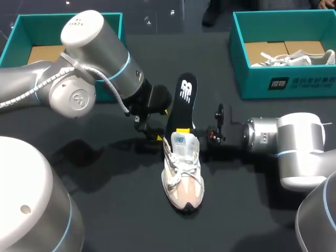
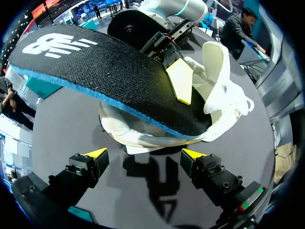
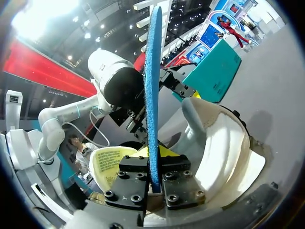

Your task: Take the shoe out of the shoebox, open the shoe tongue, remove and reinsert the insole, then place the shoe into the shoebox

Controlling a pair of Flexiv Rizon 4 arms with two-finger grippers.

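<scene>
Head: white-and-pink lace-up sneaker point(image 1: 182, 176) stands on dark table point(image 1: 105, 210), outside teal cardboard shoebox point(image 1: 16, 37). Black foam insole with blue underside point(image 1: 181, 102) rises from its opening, pinched at the collar by right gripper point(image 1: 183, 131).

Left wrist: left gripper point(image 2: 144, 155) spread wide, empty, near the heel, likely to steady it.

Right wrist: fingers point(image 3: 181, 183) clamp the insole edge-on, probably to steer it.

The shoe point(image 1: 182, 176) sits mid counter point(image 1: 115, 210), its insole point(image 1: 182, 102) rising from the heel, held in the right hand point(image 3: 153, 167). The left hand point(image 2: 145, 155) is just left of the heel. A left shoebox point(image 1: 16, 31) and a right shoebox point(image 1: 273, 84) occupy the far corners.
</scene>
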